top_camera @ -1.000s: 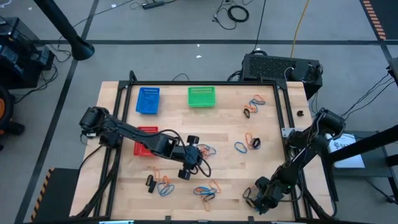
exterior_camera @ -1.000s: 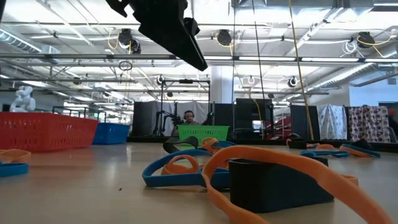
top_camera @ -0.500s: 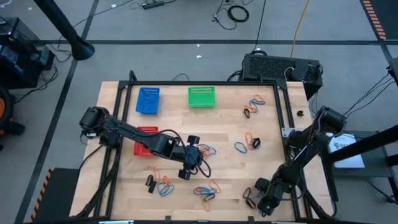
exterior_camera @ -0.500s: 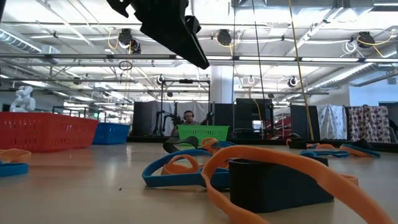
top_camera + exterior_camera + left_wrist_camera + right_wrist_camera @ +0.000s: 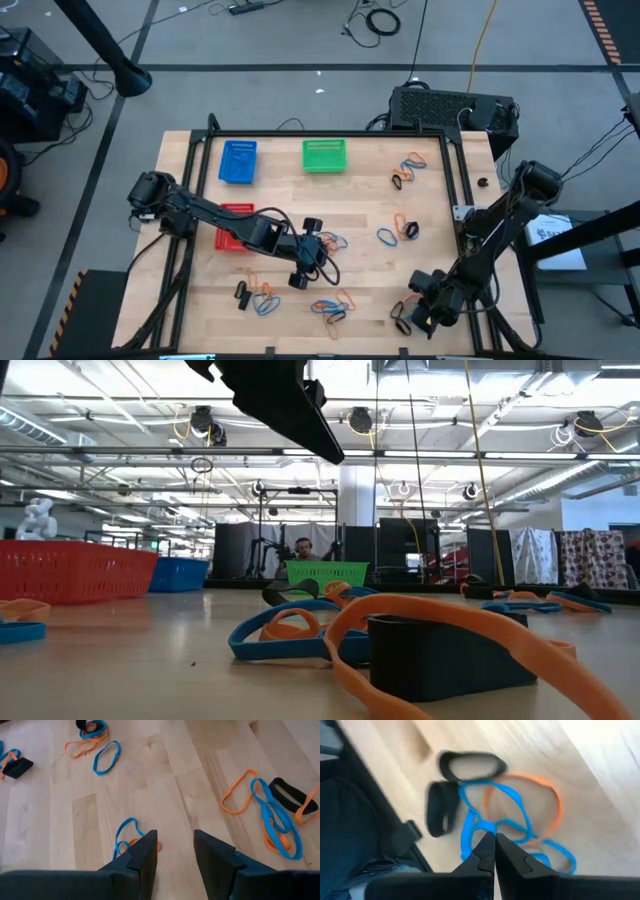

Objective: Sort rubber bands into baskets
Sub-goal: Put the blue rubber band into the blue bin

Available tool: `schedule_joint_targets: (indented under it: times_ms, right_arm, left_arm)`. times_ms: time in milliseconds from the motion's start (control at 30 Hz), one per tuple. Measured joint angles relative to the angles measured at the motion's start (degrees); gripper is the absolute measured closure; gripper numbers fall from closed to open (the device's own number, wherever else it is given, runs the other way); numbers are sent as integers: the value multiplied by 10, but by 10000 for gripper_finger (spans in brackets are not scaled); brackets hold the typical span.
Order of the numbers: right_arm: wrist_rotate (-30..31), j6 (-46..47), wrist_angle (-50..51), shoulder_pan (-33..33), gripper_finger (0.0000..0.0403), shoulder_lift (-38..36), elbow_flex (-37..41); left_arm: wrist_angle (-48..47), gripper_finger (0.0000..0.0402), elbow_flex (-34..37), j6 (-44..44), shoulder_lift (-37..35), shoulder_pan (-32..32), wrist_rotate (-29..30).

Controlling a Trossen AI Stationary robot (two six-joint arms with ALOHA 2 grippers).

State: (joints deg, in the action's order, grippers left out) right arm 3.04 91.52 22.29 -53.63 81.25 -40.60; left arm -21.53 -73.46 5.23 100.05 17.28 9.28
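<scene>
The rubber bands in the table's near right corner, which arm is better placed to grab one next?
The right end effector hovers closed beside that rubber band cluster; the left end effector, open, hangs mid-table.

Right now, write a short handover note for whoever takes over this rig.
Left gripper: open, empty, over the table's middle beside a small pile of bands.
Right gripper: shut, above a blue band at the near right corner; whether it grips it is unclear.
Blue basket and green basket at the far edge, red basket under the left arm.
Done: no bands visible in the baskets.
Left: all scattered piles.
</scene>
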Motion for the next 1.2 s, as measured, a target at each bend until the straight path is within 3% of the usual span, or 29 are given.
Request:
schedule_joint_targets:
  times_ms: [133,367,600,700,833,1067,1200]
  right_arm:
    - [59,-54,-20,0,403,-15,0]
    - [237,-142,-42,0,403,-40,0]
    - [369,-194,-58,0,402,-40,0]
    - [416,-206,-61,0,402,-40,0]
    - [453,-224,-74,0,402,-40,0]
    - [485,-243,-80,0,402,-40,0]
    - [491,-250,-80,0,402,-40,0]
  left_arm:
    - [131,265,48,0,0,0,-26]
    - [553,265,169,-55,57,0,-139]
    - [764,265,159,-153,169,0,-129]
    - [781,265,128,-181,213,0,-94]
    - [767,265,75,-185,259,0,-89]
    - [626,265,-10,-174,283,0,-45]
    - [596,265,-27,-138,283,0,-36]
